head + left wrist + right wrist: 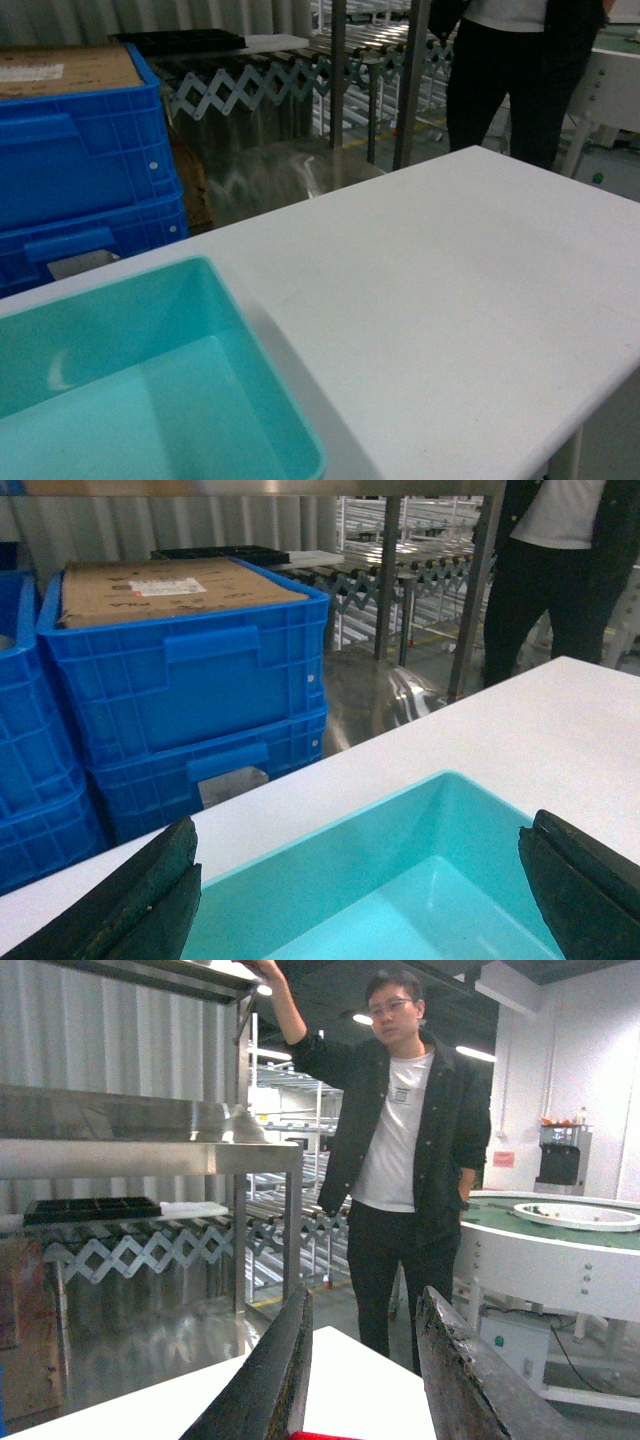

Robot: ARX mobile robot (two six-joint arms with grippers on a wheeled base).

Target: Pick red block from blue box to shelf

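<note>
Closest to me, my right gripper [365, 1300] has its two dark fingers drawn in, and a sliver of the small glossy red plastic block [325, 1436] shows between them at the bottom edge of the right wrist view. I take that as a firm hold on the block, though most of it is cut off. My left gripper [360, 830] hangs spread wide with nothing between its fingers, above the light turquoise plastic box [255, 330], whose visible floor is bare.

The box sits at the near left of the white table top [450, 300]. Beyond the table's left edge stand stacked dark blue ribbed crates [190, 670], the top one filled with brown cardboard [170, 588].

Further off is a shiny stainless-steel frame [150, 1145], with a flat tier level with my right wrist camera. A person in a black jacket [405, 1150] stands by its right upright, one hand resting on a higher tier.

So I judge the pick done and the carry in hand. The next move calls for turning to the right, away from the steel frame and past the table's right end, with the block held. Then I lower the block flat onto the shelf before letting go.
</note>
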